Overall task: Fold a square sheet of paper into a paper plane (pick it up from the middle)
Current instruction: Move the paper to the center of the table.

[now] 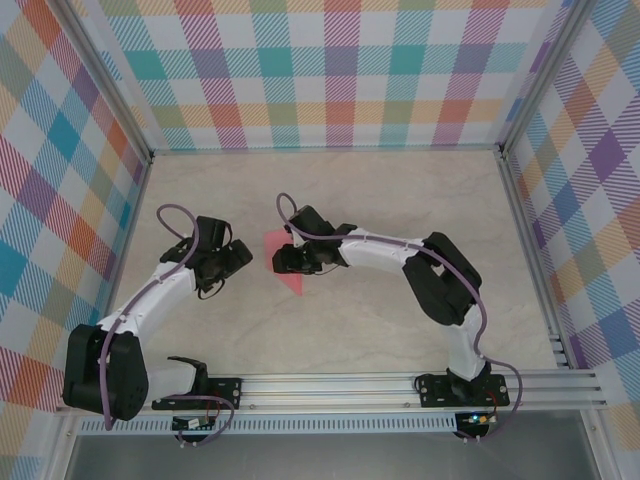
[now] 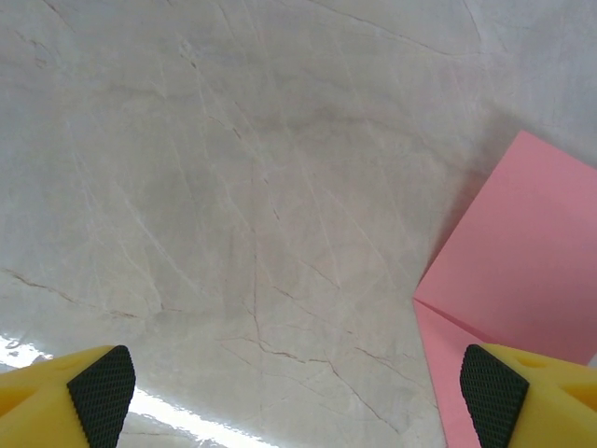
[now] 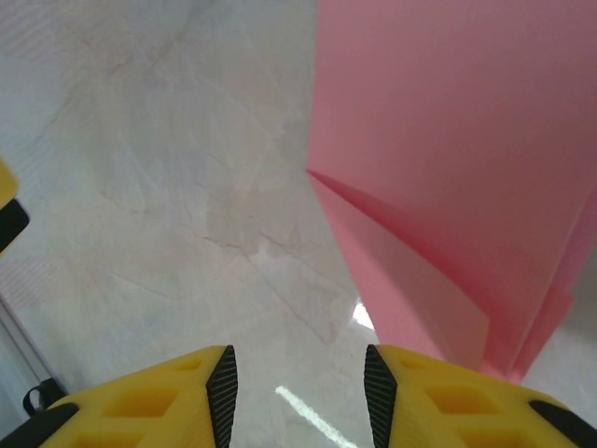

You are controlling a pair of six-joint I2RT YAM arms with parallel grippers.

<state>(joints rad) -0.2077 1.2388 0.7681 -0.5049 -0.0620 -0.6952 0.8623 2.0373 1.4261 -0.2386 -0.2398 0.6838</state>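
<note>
The salmon-pink sheet of paper (image 1: pixel 288 272) lies partly folded in the middle of the table, between my two grippers. In the left wrist view the paper (image 2: pixel 522 271) sits at the right, a crease running across it, its lower part beside my right finger. My left gripper (image 2: pixel 298 397) is open wide over bare table, just left of the paper. In the right wrist view the paper (image 3: pixel 448 177) shows a folded flap, partly lifted, beside the right fingertip (image 3: pixel 381 387). My right gripper (image 3: pixel 300 392) is open with nothing between its fingers. From above, the left gripper (image 1: pixel 243 256) and right gripper (image 1: pixel 281 262) flank the sheet.
The marble-look tabletop (image 1: pixel 400 190) is ringed by chequered walls (image 1: pixel 330 70). An aluminium rail (image 1: pixel 400 385) with both arm bases runs along the near edge.
</note>
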